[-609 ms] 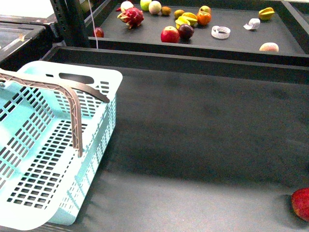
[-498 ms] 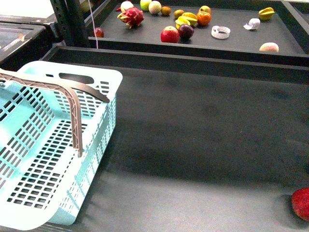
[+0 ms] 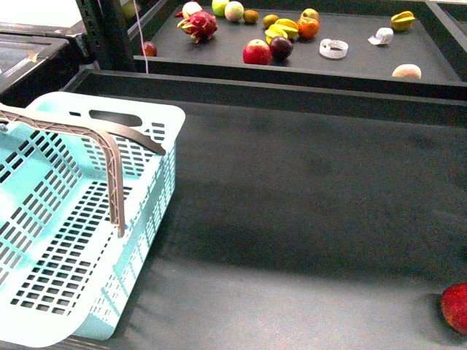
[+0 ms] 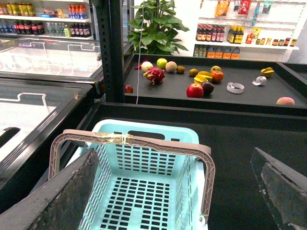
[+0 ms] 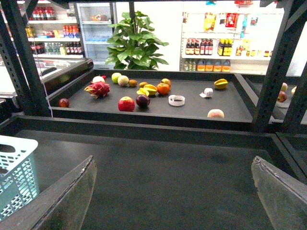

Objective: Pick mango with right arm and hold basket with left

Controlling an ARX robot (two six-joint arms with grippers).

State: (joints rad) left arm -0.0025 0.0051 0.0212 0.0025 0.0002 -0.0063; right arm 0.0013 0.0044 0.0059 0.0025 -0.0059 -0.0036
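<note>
Near shelf (image 3: 306, 189): dark, matte.
Basket (image 3: 66, 219): resting on it.
Red fruit (image 3: 456, 306): on it, well apart from Basket.
Rear shelf (image 3: 350, 64): beyond Basket, carrying loose fruits (image 3: 257, 52).

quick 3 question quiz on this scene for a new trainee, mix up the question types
1. True or false: the basket has a fruit in it.
2. The right gripper is: A) open, with nothing between its fingers; B) shut on a fruit; C) shut on the handle.
3. Fill in: in the front view, the dragon fruit lies ____ the basket (nearer than / beyond).
Key: 1 false; 2 A; 3 beyond.
</note>
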